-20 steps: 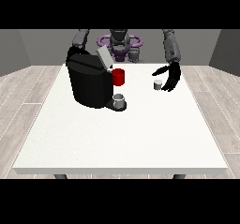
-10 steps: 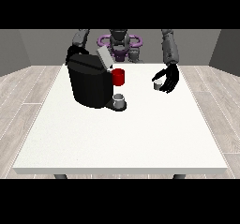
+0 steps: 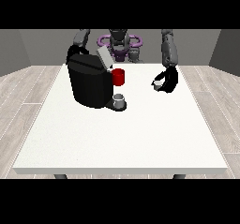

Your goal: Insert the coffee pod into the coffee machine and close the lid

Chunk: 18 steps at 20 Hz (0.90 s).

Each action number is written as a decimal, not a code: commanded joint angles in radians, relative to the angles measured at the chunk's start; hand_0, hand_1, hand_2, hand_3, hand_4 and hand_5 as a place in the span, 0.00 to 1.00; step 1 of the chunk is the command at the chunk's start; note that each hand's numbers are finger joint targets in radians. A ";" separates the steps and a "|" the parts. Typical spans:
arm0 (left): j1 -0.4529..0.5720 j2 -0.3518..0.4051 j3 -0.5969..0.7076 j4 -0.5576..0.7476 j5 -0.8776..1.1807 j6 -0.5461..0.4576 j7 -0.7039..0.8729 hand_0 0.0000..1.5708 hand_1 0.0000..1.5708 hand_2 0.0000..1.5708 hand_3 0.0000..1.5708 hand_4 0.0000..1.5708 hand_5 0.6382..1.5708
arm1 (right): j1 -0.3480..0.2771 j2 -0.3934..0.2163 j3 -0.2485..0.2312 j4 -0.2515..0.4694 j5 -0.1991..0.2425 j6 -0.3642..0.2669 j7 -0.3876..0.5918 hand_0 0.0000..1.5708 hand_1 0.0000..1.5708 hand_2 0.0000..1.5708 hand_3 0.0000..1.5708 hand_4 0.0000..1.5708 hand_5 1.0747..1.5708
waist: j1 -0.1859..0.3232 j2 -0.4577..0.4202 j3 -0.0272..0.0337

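At the view's right we see the hand (image 3: 167, 80) curled round the coffee pod (image 3: 158, 84), likely light, rigid, best pinched by its sides.

Grey arm at the view's right hangs down; its black hand (image 3: 168, 80) curls round a small white pod (image 3: 158, 84).

The coffee machine (image 3: 89, 81) hides the hand at the view's left — the coffee pod (image 3: 158, 84) shows only partly.
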 commanded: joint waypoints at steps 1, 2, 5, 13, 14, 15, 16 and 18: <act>-0.034 0.062 -0.009 0.015 -0.035 -0.026 -0.017 0.65 0.65 0.71 0.57 0.18 1.00 | -0.031 -0.018 -0.065 0.058 -0.043 0.018 -0.089 0.00 0.00 0.00 0.00 0.34 1.00 | 0.016 0.055 -0.0017; -0.026 0.067 0.007 0.048 -0.025 -0.046 -0.024 0.71 0.71 0.75 0.61 0.18 1.00 | -0.006 -0.019 -0.031 0.012 -0.029 0.018 0.002 0.00 0.00 0.00 0.00 0.31 1.00 | 0.009 0.012 -0.0022; -0.038 0.067 0.025 0.054 -0.025 0.005 -0.114 0.81 0.81 0.89 0.87 0.32 1.00 | -0.021 -0.023 -0.026 -0.013 -0.005 -0.004 0.000 0.00 0.00 0.00 0.00 0.26 1.00 | 0.001 0.035 -0.0026; -0.145 0.026 -0.027 -0.057 -0.022 -0.191 -0.057 0.85 0.85 0.89 0.87 0.38 1.00 | -0.011 0.007 -0.050 0.135 -0.028 -0.019 -0.010 0.00 0.00 0.00 0.00 0.29 1.00 | 0.036 -0.091 -0.0018; -0.164 -0.031 -0.057 -0.103 -0.034 -0.212 0.026 0.84 0.84 0.88 0.86 0.37 1.00 | -0.040 -0.005 -0.096 0.223 -0.036 -0.032 -0.047 0.00 0.00 0.00 0.00 0.32 1.00 | 0.084 -0.119 -0.0012; -0.204 0.003 -0.029 -0.086 -0.024 -0.220 0.024 0.82 0.82 0.87 0.85 0.35 1.00 | -0.064 -0.017 -0.077 0.192 -0.019 -0.028 -0.041 0.00 0.00 0.00 0.00 0.31 1.00 | 0.053 -0.084 -0.0016; -0.214 0.026 -0.006 -0.077 -0.010 -0.218 -0.001 0.79 0.79 0.84 0.84 0.34 1.00 | -0.031 -0.030 -0.047 0.166 -0.023 0.028 -0.047 0.00 0.00 0.00 0.00 0.31 1.00 | 0.020 -0.077 -0.0018; -0.214 0.031 -0.028 -0.106 -0.028 -0.256 -0.010 0.80 0.80 0.85 0.82 0.35 1.00 | -0.035 -0.024 -0.075 0.204 -0.036 0.012 -0.061 0.00 0.00 0.00 0.00 0.30 1.00 | 0.046 -0.088 -0.0016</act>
